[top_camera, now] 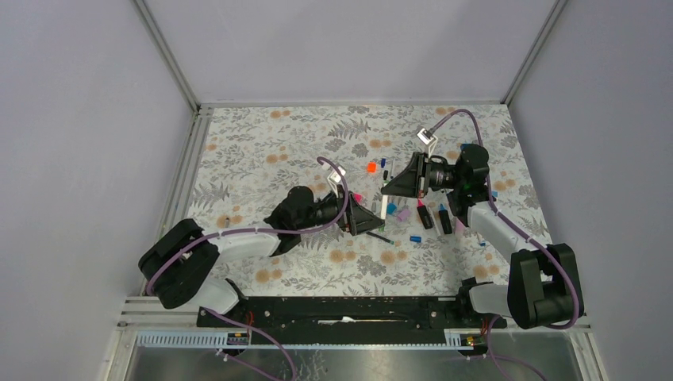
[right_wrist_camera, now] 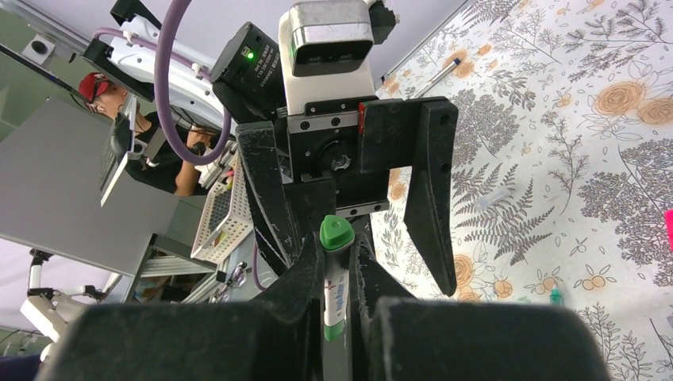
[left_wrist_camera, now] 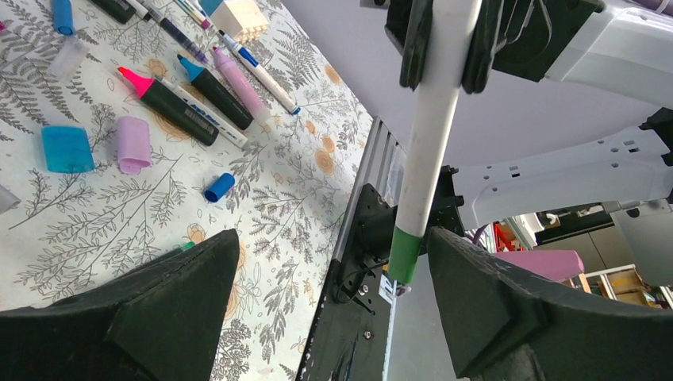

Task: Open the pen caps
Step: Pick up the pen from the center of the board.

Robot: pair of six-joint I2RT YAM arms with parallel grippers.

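Observation:
A white pen [right_wrist_camera: 334,298] with a green end [right_wrist_camera: 336,232] is clamped between the fingers of my right gripper [right_wrist_camera: 336,255], which is shut on it. In the left wrist view the same pen [left_wrist_camera: 432,135] hangs down from the right gripper [left_wrist_camera: 440,55]. Its green end [left_wrist_camera: 406,254] sits between the wide-open fingers of my left gripper [left_wrist_camera: 333,274], close to the right finger and not pinched. From above, both grippers meet mid-table around the pen [top_camera: 384,208]. A small green piece [right_wrist_camera: 555,296], maybe a cap, lies on the cloth.
Loose caps lie on the floral cloth: blue [left_wrist_camera: 67,148], lilac [left_wrist_camera: 133,143], small blue [left_wrist_camera: 219,186], orange [top_camera: 371,167]. Uncapped black highlighters [left_wrist_camera: 171,101] and thin pens [left_wrist_camera: 258,70] lie beside them. A wooden block [left_wrist_camera: 240,17] is farther back. The black rail [top_camera: 341,309] runs along the near edge.

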